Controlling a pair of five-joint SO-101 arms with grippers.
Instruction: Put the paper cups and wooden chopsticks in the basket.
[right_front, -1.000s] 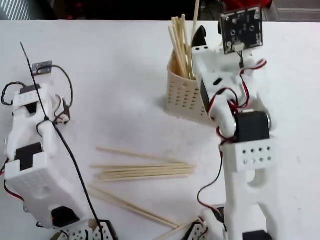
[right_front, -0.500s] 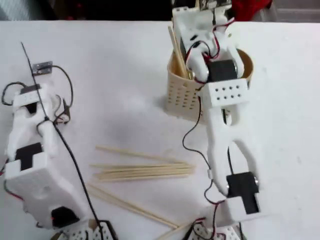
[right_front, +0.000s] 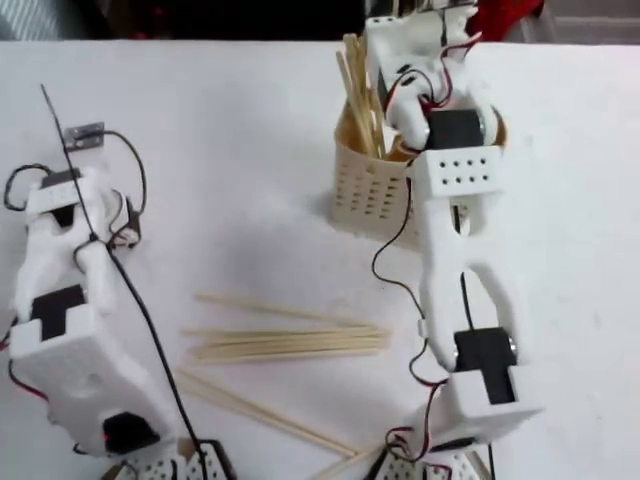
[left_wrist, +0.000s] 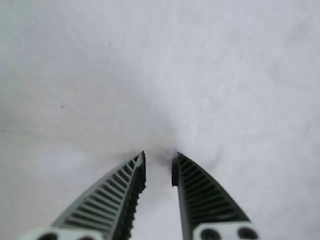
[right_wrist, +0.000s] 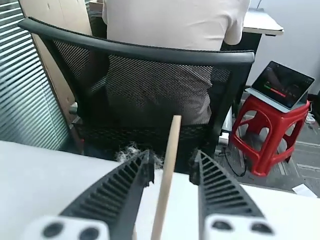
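Nearest the arm bases, loose chopsticks (right_front: 290, 340) were noted lying on the table (right_front: 250, 120). The left gripper (left_wrist: 158, 156) was recorded slightly parted and empty over bare table. Farther back, the basket (right_front: 365, 195) held upright chopsticks (right_front: 358, 90), with the right arm (right_front: 455, 250) extended over it in the high view. The wrist view supplied the detail: the right gripper (right_wrist: 171, 154) was released, with a single chopstick (right_wrist: 167, 180) standing ungripped between its jaws.

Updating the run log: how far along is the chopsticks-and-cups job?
Done: the standing chopsticks are in the basket. In hand: the right end effector is at the basket, jaws open around one upright chopstick, probably a release. Remaining: the loose chopsticks lie on the table; the left end effector is empty over bare table. Whether cups are in the basket I cannot tell.
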